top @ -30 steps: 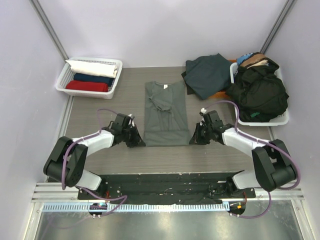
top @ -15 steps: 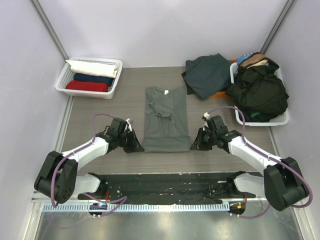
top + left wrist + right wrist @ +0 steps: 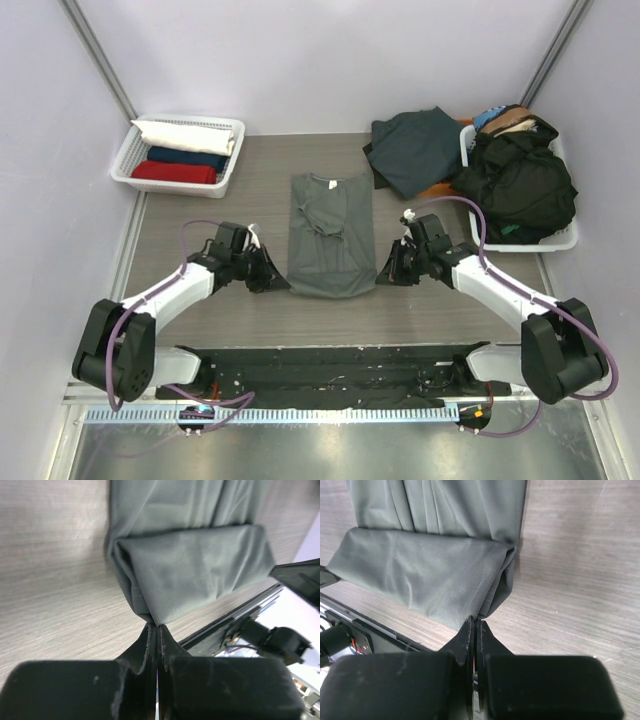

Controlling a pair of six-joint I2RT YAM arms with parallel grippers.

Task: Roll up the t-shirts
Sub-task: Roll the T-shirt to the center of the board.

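A grey-green t-shirt [image 3: 330,225] lies flat in the middle of the table, folded into a long strip with the collar at the far end. Its near hem is turned over into a first fold [image 3: 195,565] [image 3: 420,575]. My left gripper [image 3: 277,283] [image 3: 156,626] is shut on the fold's left corner. My right gripper [image 3: 384,275] [image 3: 476,620] is shut on its right corner. Both sit a little above the table surface.
A white basket [image 3: 125,160] at the back left holds rolled white, navy and red shirts. A dark teal shirt [image 3: 415,150] lies at the back right, beside a white basket [image 3: 560,240] heaped with black clothes [image 3: 515,185]. The arm bases stand along the near edge.
Both grippers drew the shirt a little toward the near edge, then lifted the shirt's near end. The near hem now lies turned over on the shirt.
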